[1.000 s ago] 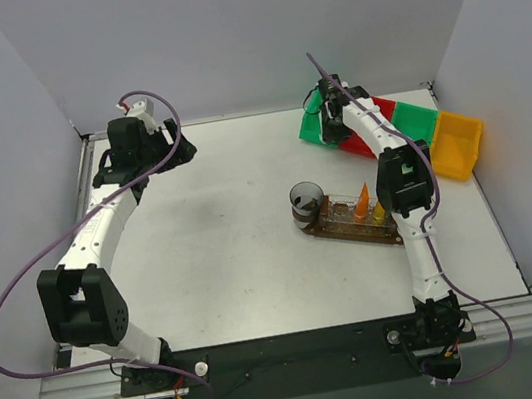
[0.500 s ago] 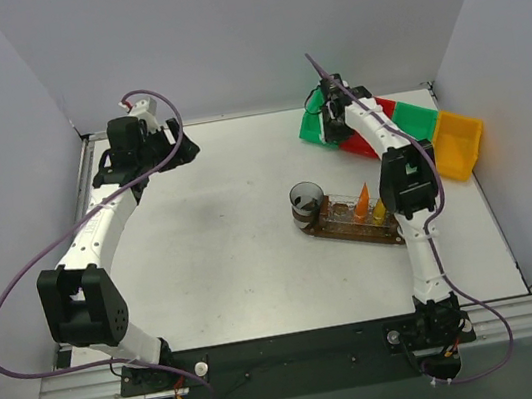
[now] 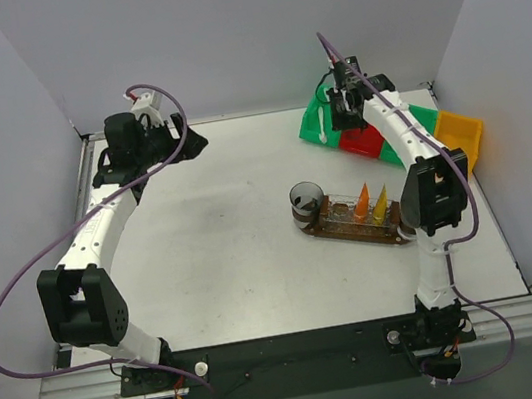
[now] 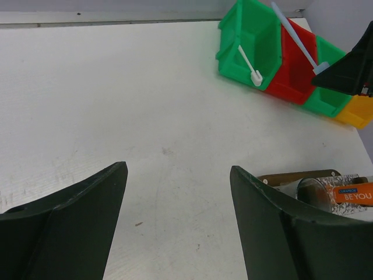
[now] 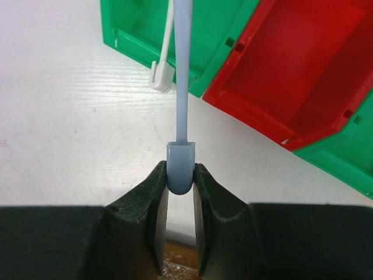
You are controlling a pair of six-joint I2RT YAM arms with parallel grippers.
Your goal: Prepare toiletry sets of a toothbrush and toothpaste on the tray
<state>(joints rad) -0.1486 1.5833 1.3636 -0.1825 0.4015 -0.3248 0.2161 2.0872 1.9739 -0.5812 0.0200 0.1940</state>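
The white tabletop (image 3: pixel 220 227) carried everything. The left arm reached to its far left corner, its left claw (image 4: pixel 178 175) spread wide with nothing between the fingers, above bare surface. The right arm stretched to the far right, over a row of bins: a green bin (image 3: pixel 316 123), a red bin (image 3: pixel 363 141) beside it, then another green 1 and a yellow bin (image 3: pixel 458 134). The dark wooden tray (image 3: pixel 347 232) lay nearer, well apart from the bins, right of centre. A round cup (image 3: pixel 305 198) stood at its left end. Next along the tray, 2 tubes stood tip-up, the orange tube (image 3: pixel 362 202) and the yellow tube (image 3: pixel 380 205) just beside it. The right claw (image 5: pixel 179 175) was pinching the thick rounded end of 1 pale toothbrush (image 5: pixel 182 70), whose shaft ran out over the green bin's rim. A 2nd toothbrush (image 5: pixel 166 46) lay in that green bin, 1 end resting over the wall.
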